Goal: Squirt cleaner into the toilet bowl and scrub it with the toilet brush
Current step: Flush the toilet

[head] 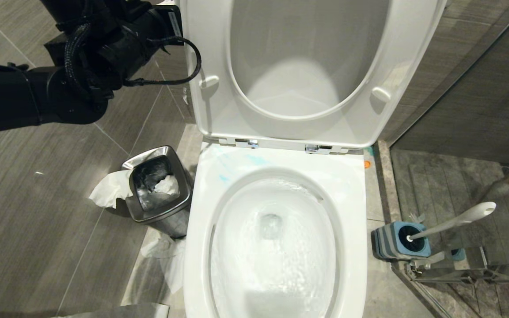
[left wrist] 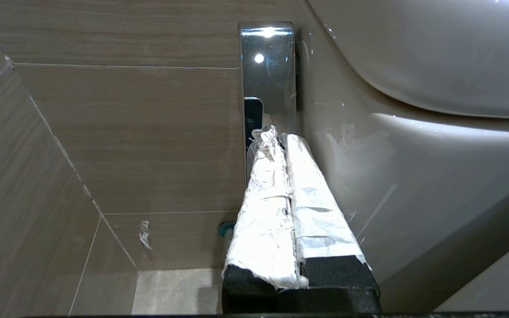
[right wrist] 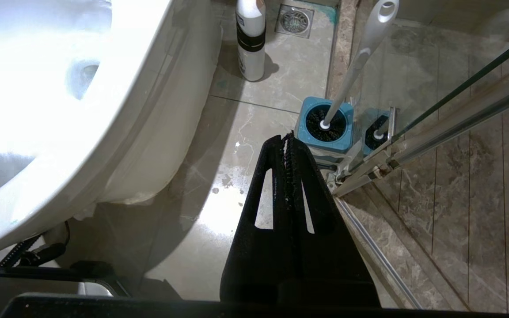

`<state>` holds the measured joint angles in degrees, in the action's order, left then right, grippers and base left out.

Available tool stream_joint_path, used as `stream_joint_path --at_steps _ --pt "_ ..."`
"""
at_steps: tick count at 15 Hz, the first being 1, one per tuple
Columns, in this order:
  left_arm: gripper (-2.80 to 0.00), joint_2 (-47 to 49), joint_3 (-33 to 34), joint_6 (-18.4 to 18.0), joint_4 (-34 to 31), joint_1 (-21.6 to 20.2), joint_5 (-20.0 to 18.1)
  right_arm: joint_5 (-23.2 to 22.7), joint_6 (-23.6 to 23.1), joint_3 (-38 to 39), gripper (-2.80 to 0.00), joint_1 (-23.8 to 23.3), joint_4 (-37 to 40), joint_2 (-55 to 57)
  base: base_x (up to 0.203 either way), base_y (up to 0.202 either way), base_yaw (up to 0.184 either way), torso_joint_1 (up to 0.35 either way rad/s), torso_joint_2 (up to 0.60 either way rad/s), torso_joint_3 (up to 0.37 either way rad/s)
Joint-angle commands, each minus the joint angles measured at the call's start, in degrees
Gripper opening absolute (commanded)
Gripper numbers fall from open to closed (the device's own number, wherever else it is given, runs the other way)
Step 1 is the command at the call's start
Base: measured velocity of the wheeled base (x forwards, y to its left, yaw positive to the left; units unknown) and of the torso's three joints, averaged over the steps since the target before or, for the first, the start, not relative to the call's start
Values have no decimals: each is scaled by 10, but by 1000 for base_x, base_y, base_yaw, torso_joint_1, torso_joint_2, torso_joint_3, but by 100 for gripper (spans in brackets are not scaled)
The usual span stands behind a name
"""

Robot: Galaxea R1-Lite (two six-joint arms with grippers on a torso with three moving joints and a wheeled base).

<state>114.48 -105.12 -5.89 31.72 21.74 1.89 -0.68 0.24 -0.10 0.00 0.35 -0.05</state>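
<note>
Turquoise streaks of cleaner [head: 237, 165] mark the back rim of the bowl [head: 276, 247]; water churns in the basin.

The squirting and scrubbing look finished and a flush seems under way. The brush [head: 451, 223] stands in its holder [head: 396, 242] on the floor by the bowl's right side. The left gripper [left wrist: 281, 137], clenched and empty, touches the chrome flush lever [left wrist: 267, 66] on the toilet tank. The right gripper [right wrist: 289, 138], clenched and empty, hangs above the floor near the holder.

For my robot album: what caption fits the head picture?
Water swirls in the toilet bowl; the toilet brush rests in its holder.
</note>
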Motion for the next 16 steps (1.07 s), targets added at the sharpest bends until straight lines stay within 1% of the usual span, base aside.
stream_joint_path --at_steps 1,10,14,16 --pt "-280 -1 0 -1 4 1 0 0 0 0 -280 -1 0 0 0 0 0 0 0 0" --pt "-280 -18 1 -1 3 5 0 0 0 0 -280 0 0 0 0 0 0 0 0 0" --pt "-280 -49 1 -1 -1 15 0 0 0 0 -280 -1 0 0 0 0 0 0 0 0" --pt "-280 -83 2 -9 -21 18 1 0 0 0 -280 0 0 0 0 0 0 0 0 0"
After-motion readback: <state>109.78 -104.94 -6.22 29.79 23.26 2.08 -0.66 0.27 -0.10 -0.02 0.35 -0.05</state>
